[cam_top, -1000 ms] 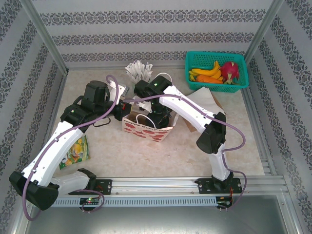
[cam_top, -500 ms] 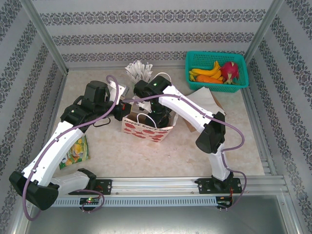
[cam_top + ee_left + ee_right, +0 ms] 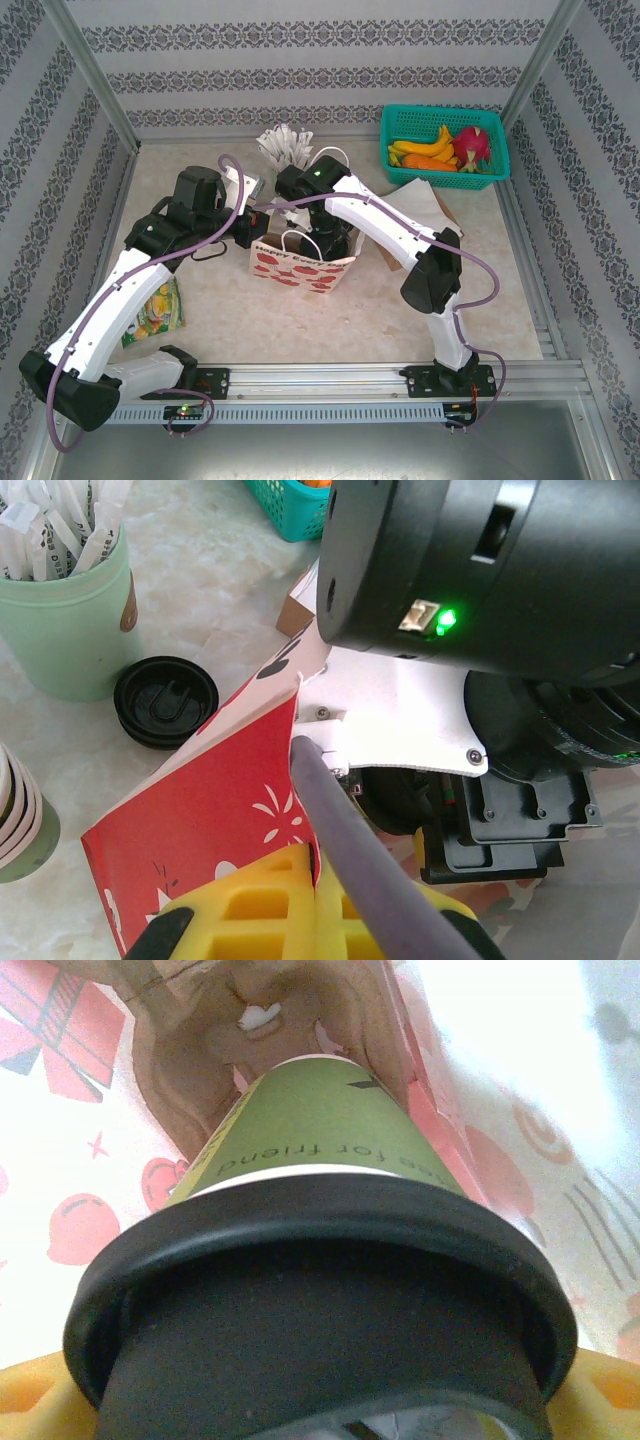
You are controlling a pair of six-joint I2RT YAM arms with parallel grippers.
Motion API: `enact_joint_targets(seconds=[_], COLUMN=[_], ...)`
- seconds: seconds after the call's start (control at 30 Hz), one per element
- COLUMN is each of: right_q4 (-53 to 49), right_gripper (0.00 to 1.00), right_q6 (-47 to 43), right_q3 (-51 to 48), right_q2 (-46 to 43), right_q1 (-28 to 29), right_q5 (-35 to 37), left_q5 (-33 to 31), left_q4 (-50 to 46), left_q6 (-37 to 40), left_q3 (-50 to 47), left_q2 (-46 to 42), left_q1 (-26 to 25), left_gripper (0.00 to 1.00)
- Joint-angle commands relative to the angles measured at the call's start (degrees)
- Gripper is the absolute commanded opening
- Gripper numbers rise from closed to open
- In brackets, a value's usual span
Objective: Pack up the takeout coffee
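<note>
**Coffee cup inside the bag, both pincers engaged**

The takeout coffee (image 3: pixel 320 1140) is inside the paper bag (image 3: pixel 300 268), seen lid-first from the right wrist; its black lid is nearest the camera and its green band, printed "for friend", points down toward the brown moulded cup carrier in the bag; the bag's white walls with red prints rise around it on both sides.

The right pincer (image 3: pixel 320 1405) reaches down into the bag's open mouth; its yellow fingers (image 3: pixel 35 1400) stand wide apart, one at each side of the lid's rim and pressed against it, so it has hold of the cup at the lid.

The left pincer (image 3: pixel 312 880) is closed tight on the left edge of the bag; the red-printed wall runs straight in between its yellow fingers, and a grey cable crosses in front of them.

The bag stands upright near the middle of the table (image 3: pixel 400 310), between the two arms; just behind it is the mint-green cup (image 3: pixel 60 620) of white wrapped sticks; a loose black lid (image 3: pixel 165 702) lies flat on the table beside that cup; a stack of cream cups (image 3: pixel 20 825) shows at the left edge of the left wrist view.

A teal basket (image 3: pixel 400 125) of fruit sits in the far right corner, well apart from the bag; a snack packet (image 3: pixel 155 310) lies by the left arm.
</note>
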Motion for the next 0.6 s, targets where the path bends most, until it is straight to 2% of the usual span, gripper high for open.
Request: enact_joint_targets(seconds=[0.0,0.57], right_q4=[-2.33,-1.66], right_gripper=[0.48,0.49], right_q6=[0.05,-0.24], right_q3=[-0.94,-1.72], right_q2=[1.57,1.73], right_q1=[-1.03,-1.21], right_q5=[0.65,-0.03], left_q5=[2.54,2.82], left_q4=[1.85,2.18], left_q6=[0.16,0.16], left_q3=[-0.07,-0.42], left_q2=[-0.69,-0.96], left_q1=[-0.63,-0.58], left_gripper=[0.0,0.0])
